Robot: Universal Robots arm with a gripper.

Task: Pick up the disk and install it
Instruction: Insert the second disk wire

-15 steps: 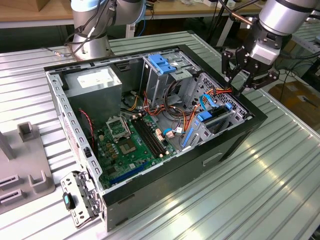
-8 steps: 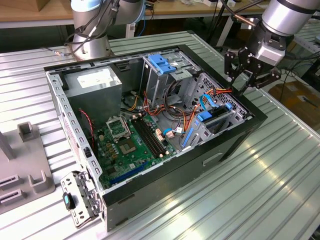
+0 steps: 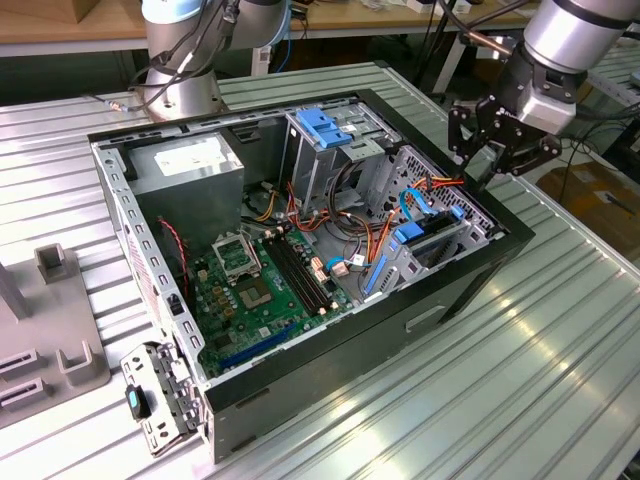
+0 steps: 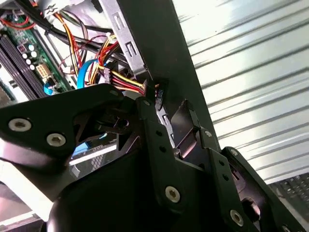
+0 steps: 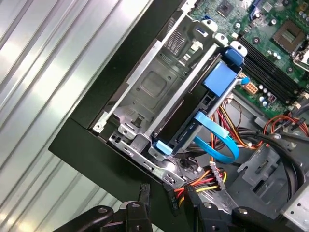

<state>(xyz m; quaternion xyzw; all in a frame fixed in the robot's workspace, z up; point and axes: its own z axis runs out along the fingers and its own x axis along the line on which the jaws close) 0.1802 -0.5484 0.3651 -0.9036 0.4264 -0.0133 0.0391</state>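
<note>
The disk (image 3: 432,228) stands on edge inside the metal drive cage (image 3: 455,215) at the exterior view's right end of the open computer case (image 3: 330,390). Its blue carrier (image 5: 219,79) frames a dark narrow edge, and a blue flat cable (image 5: 217,137) loops beside it. My gripper (image 3: 487,168) hangs just above and outside that end of the case, open, with a black cable plug between its fingers, not yet gripped. In the first wrist view the gripper (image 5: 158,203) sits over the case's black rim, near a bundle of red, yellow and black wires (image 5: 203,181). The second wrist view has the gripper (image 4: 166,111) by the same rim.
A grey power-supply box (image 3: 190,165) fills the case's far corner. Bare blue brackets (image 3: 325,125) sit atop the upper bay. The green motherboard (image 3: 260,290) lies on the floor. Grey fixtures (image 3: 50,330) stand at the exterior view's left, and a second arm's base (image 3: 180,90) stands behind the case.
</note>
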